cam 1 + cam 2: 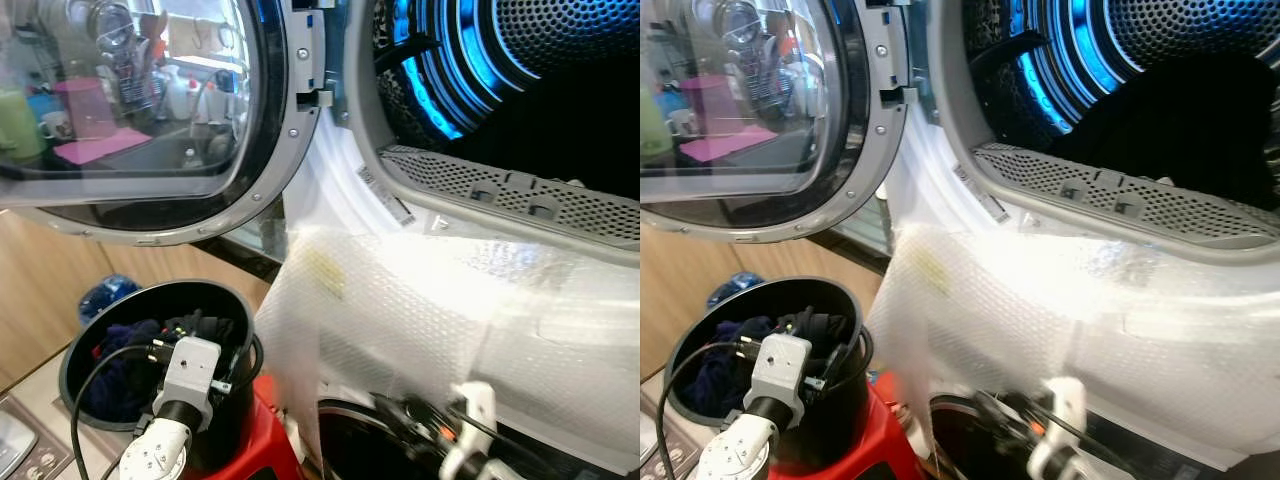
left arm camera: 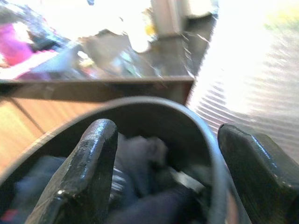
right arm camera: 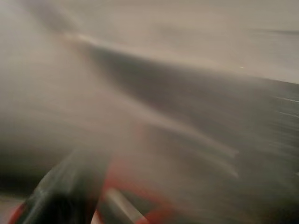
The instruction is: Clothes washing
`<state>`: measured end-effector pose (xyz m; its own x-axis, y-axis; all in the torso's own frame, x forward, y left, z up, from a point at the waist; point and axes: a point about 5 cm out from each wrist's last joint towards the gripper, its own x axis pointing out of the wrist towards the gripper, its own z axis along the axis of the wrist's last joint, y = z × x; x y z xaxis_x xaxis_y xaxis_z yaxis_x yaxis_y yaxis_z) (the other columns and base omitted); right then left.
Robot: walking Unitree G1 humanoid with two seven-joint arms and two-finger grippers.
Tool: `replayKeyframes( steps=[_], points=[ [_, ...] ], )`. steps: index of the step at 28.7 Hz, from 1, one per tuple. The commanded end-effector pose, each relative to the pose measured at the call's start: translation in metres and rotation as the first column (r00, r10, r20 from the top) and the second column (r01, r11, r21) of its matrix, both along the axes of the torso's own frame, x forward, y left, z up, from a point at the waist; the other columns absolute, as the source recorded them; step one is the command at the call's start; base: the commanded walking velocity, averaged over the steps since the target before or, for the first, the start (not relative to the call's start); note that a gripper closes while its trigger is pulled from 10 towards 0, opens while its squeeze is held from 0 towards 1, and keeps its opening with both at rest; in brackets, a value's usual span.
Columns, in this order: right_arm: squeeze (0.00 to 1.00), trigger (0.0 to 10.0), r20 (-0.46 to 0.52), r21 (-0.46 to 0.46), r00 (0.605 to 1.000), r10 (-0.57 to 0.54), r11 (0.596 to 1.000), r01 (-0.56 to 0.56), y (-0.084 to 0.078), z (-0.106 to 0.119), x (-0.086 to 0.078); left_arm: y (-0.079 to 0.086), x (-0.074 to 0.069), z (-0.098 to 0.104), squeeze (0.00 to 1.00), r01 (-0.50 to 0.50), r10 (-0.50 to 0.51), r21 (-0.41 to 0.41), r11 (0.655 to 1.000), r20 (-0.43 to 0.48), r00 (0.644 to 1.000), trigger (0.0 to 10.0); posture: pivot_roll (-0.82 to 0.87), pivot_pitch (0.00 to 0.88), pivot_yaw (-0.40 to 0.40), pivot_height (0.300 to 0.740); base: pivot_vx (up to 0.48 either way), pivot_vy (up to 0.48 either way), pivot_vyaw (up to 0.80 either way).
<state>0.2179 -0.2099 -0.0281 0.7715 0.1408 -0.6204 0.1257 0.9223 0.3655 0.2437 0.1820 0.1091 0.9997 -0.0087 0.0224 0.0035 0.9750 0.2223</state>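
Blurring right wrist view; dark clothes (image 1: 125, 365) half-hidden in bucket (image 1: 100, 330).

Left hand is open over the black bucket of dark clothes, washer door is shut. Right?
Not quite: the washer door is swung open, baring the drum, as the left eye view shows. The rest holds: the left hand is open over the black bucket of dark clothes.

- Right wrist view was smeared with motion blur, nothing nameable.
- Right gripper (image 1: 470, 440) was blurred, cut by the bottom edge.
- Clothes (image 2: 140, 158) in the bucket (image 1: 120, 300) were blurry.
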Motion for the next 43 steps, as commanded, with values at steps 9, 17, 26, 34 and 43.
replayKeyframes(
  steps=[9, 17, 26, 34, 43],
  points=[
    [0.0, 10.0, -0.407, -0.305, 0.904, -0.132, 0.952, 0.003, -0.002, -0.063, -0.066, 0.007, 0.006, 0.025, 0.0, -0.055, 0.058, -0.029, 0.998, 0.083, 0.995, 10.0, 0.03, 0.04, 0.029, 0.74, 0.0, 0.0, 0.0],
    [0.19, 10.0, -0.446, -0.363, 0.882, -0.154, 0.932, -0.021, 0.003, -0.069, -0.071, 0.044, 0.001, 0.018, 1.0, -0.255, 0.256, -0.2, 0.946, -0.026, 0.966, 10.0, 0.05, 0.052, 0.024, 0.74, 0.0, 0.0, 0.0],
    [0.0, 10.0, -0.473, -0.368, 0.868, -0.152, 0.929, -0.038, 0.007, -0.073, -0.077, 0.061, 0.001, 0.018, 1.0, -0.342, 0.335, -0.28, 0.897, -0.074, 0.939, 10.0, 0.06, 0.053, 0.03, 0.74, 0.0, 0.0, 0.0],
    [0.0, 10.0, -0.463, -0.377, 0.874, -0.146, 0.925, -0.046, 0.007, -0.072, -0.074, 0.067, 0.009, 0.02, 0.0, -0.316, 0.295, -0.237, 0.919, -0.121, 0.948, 10.0, 0.05, 0.062, 0.032, 0.74, 0.0, 0.0, 0.0],
    [0.0, 10.0, -0.453, -0.396, 0.881, -0.14, 0.917, -0.058, 0.007, -0.069, -0.068, 0.088, 0.026, 0.01, 0.0, -0.336, 0.293, -0.167, 0.927, -0.235, 0.927, 10.0, 0.05, 0.064, 0.017, 0.74, 0.0, 0.0, 0.0]
  ],
)
